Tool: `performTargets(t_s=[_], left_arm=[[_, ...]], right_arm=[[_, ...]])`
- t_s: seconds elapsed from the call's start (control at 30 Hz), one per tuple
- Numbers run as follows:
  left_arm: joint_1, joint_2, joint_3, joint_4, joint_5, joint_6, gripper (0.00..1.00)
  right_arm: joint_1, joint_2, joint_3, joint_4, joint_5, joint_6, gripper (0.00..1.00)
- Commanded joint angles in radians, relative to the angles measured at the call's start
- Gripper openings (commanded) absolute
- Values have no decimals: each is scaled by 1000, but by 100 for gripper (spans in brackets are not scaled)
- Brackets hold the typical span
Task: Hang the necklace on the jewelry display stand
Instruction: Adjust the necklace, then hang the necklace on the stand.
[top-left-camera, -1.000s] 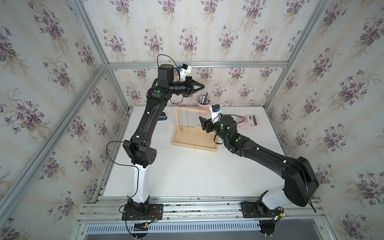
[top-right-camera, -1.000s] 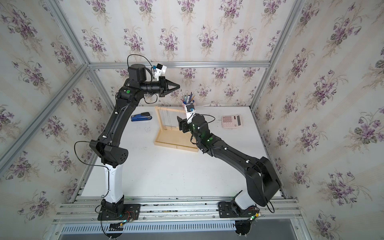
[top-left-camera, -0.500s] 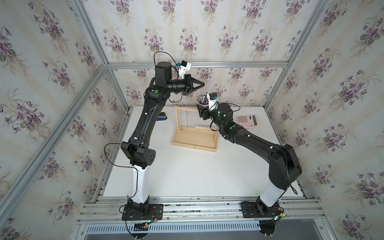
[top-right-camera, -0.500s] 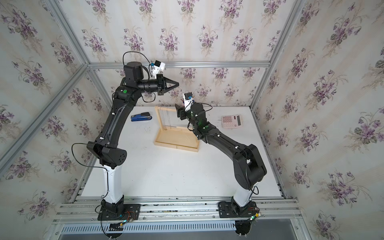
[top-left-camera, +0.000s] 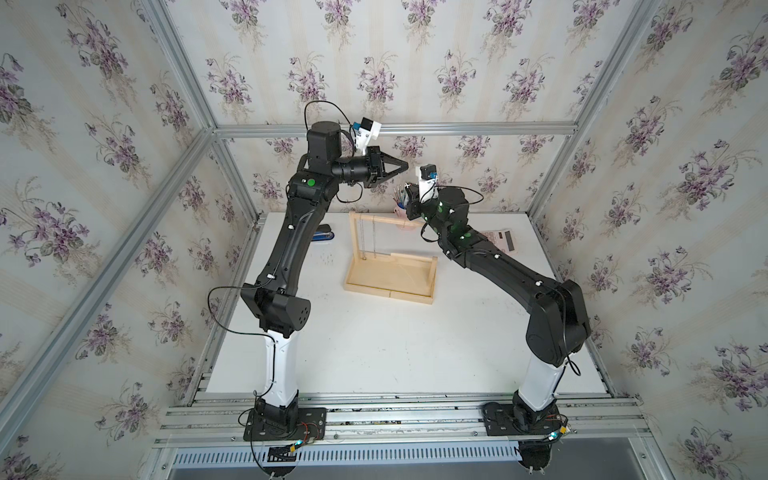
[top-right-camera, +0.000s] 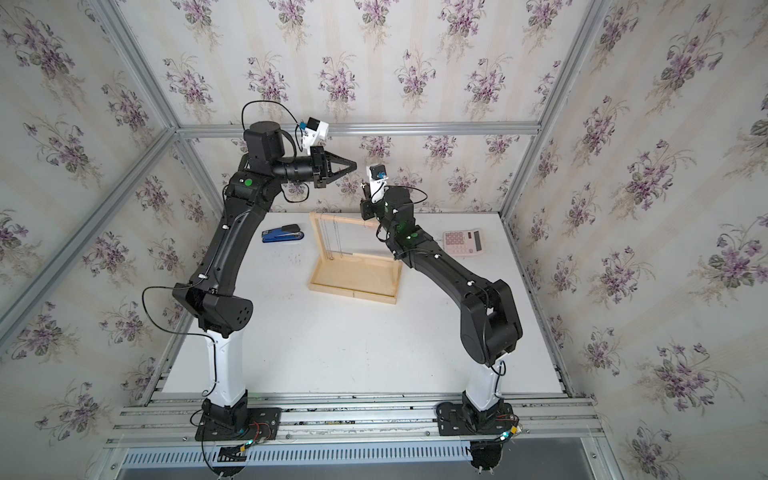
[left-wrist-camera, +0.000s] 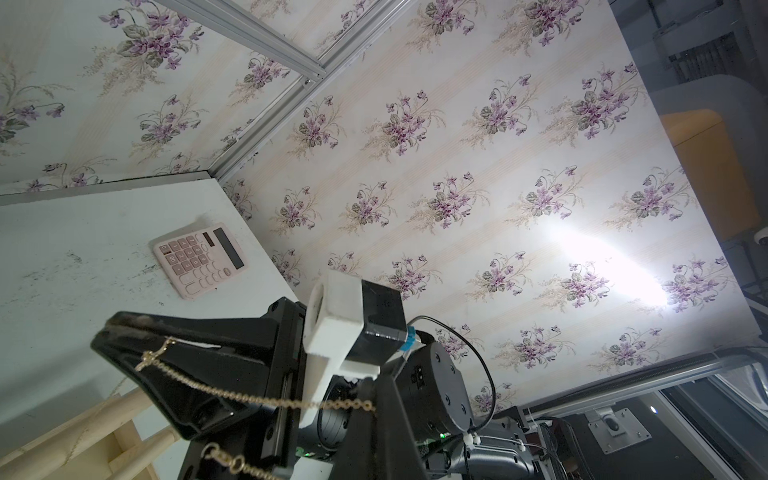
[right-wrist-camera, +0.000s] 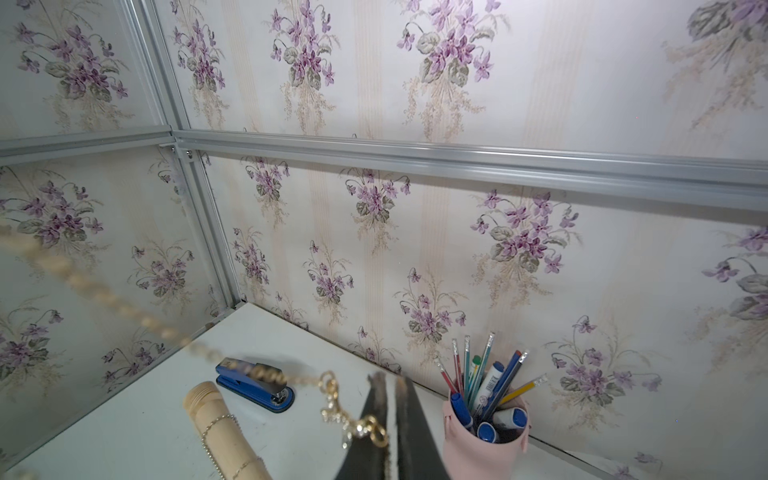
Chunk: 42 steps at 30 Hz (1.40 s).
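Over the counter (top-left-camera: 374, 353), the left gripper (top-left-camera: 405, 168) (jaws shut on one end) and right gripper (right-wrist-camera: 390, 384), jaws pinched narrow on the clasp (left-wrist-camera: 160, 353), are holding the necklace (left-wrist-camera: 257, 399) stretched near the top bar (right-wrist-camera: 199, 401) of the jewelry display stand (top-left-camera: 388, 294), apparently to loop it over

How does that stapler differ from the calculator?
The stapler is blue and black; the calculator is pink. The stapler is long and narrow, the calculator a broad flat slab with keys and a dark screen. The stapler lies on one side of the jewelry display stand, the calculator on the opposite side. Both rest on the white table near the back wall.
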Motion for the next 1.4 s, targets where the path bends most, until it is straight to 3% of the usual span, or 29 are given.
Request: performTargets(t_s=[0.0, 0.4, 0.77, 1.1, 1.23, 1.37], left_arm=[[2, -18, 5, 39, 19, 13, 0], [3, -11, -2, 28, 23, 31, 0], [2, 5, -12, 18, 23, 42, 0], [-12, 4, -138, 21, 28, 71, 0], [-14, -23, -204, 25, 17, 95, 0], [-13, -37, -251, 28, 8, 105, 0]], right_arm=[[-3, 23, 61, -22, -2, -54, 13], [-48, 142, 307, -116, -15, -131, 14], [-54, 206, 369, -134, -21, -156, 14], [-54, 229, 315, -203, -63, -143, 19], [-54, 225, 321, -278, -102, -164, 31], [-54, 193, 306, -331, -116, -174, 50]])
